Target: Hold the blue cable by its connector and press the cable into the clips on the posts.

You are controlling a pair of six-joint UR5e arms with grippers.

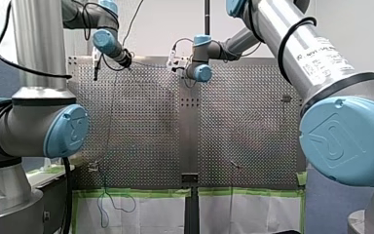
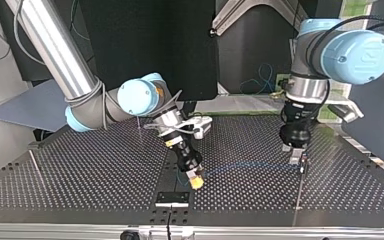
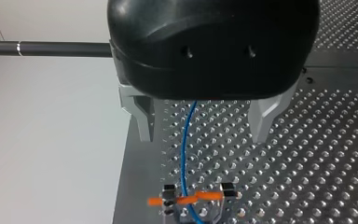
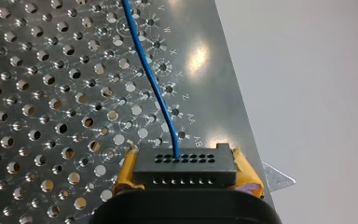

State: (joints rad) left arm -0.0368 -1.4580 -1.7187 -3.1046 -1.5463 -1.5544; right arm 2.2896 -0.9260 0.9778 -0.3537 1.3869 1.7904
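Observation:
The black connector sits between the yellow pads of my right gripper, which is shut on it. The blue cable leaves the connector and runs ahead over the perforated plate. In the top view my right gripper is low near the plate's front middle, and the cable stretches faintly across to my left gripper. My left gripper hangs open over a clip with orange tabs. The cable passes between its metal fingers without touching them and lies in that clip.
A black bracket sits at the plate's front edge in the top view, and a thin post stands at that view's left. In the front view, small posts stand on the plate, and cable slack hangs past the green-taped edge.

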